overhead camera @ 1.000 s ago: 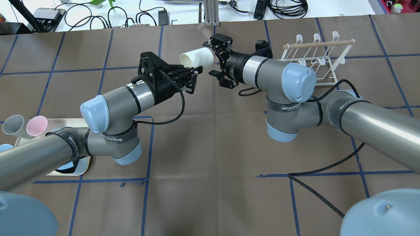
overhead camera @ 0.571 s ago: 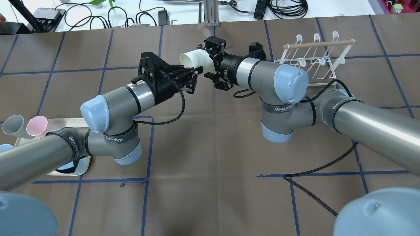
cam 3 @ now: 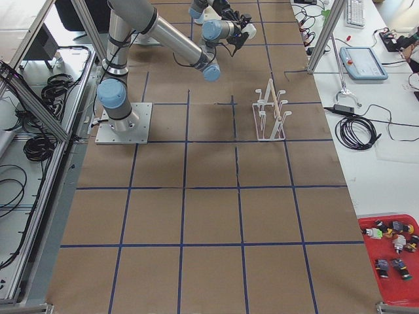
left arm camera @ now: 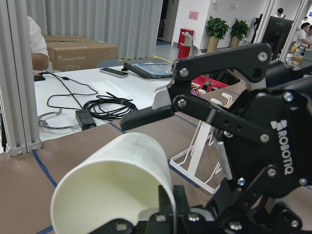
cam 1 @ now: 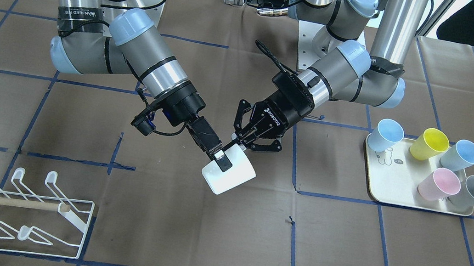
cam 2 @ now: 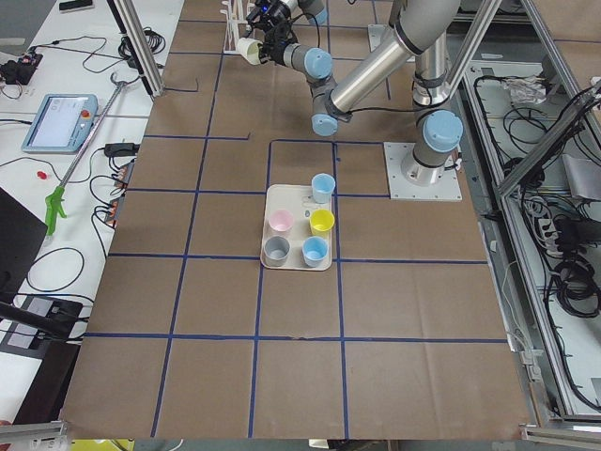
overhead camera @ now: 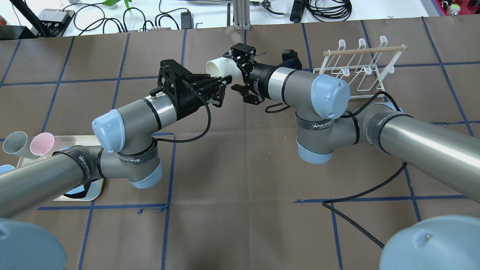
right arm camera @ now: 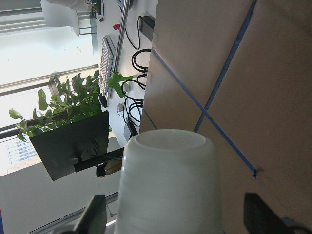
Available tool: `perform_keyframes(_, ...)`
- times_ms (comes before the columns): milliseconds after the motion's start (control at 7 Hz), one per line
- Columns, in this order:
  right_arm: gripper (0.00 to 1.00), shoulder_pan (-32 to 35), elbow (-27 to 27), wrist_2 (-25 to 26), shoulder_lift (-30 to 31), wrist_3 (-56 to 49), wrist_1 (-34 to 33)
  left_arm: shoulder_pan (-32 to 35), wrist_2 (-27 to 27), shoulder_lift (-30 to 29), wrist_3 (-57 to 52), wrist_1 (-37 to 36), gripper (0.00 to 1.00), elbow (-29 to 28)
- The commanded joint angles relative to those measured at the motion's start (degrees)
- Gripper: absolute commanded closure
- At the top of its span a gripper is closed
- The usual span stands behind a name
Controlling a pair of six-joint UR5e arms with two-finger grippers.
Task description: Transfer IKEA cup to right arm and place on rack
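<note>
The cup (overhead camera: 224,63) is smooth matt white, tapered, with a flat base and softly rounded edges. It hangs on its side above the middle of the table (overhead camera: 243,168), whose brown paper-like covering is gridded with blue tape. The left gripper (left arm camera: 171,214), black with jointed linkage fingers, is pinched closed on the cup's thin rim wall, one finger inside the mouth and one outside. The right gripper (right arm camera: 173,217), also black and lettered ROBOTIQ, stands wide open around the cup's base end. Its fingers flank the wall with a gap on each side and grip nothing. The rack (overhead camera: 383,39), white wire with upturned hooked prongs and a pale round wooden bar (cam 1: 0,200), sits on the table well apart from the cup, on the right arm's side. Five pastel cups (cam 1: 438,184) rest on a cream, round-cornered tray (cam 1: 416,207) on the left arm's side.
</note>
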State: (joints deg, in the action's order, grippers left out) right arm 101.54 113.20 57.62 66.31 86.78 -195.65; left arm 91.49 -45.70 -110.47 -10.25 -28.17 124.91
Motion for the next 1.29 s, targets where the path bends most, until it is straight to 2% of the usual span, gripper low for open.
perform_keyframes(0, 0.00, 0.1, -0.3, 0.2, -0.9, 0.0, 0.0, 0.0, 0.0, 0.0, 0.1, 0.0, 1.00, 0.0)
perform_keyframes(714, 0.00, 0.5, -2.4, 0.3, -2.1, 0.1, 0.1, 0.0, 0.0, 0.2, 1.5, 0.0, 1.00, -0.1)
perform_keyframes(857, 0.01, 0.6, -2.4, 2.0, -2.1, 0.1, 0.1, 0.1, 0.0, 0.2, 1.5, 0.0, 1.00, 0.0)
perform_keyframes(1000, 0.13, 0.6, -2.5, 3.7, -2.1, 0.1, 0.1, 0.3, -0.1, 0.2, 1.5, 0.0, 1.00, 0.0)
perform_keyframes(1143, 0.31, 0.6, -2.5, 3.6, -2.1, 0.1, 0.2, 1.1, -0.3, 0.1, 1.9, 0.0, 1.00, -0.1)
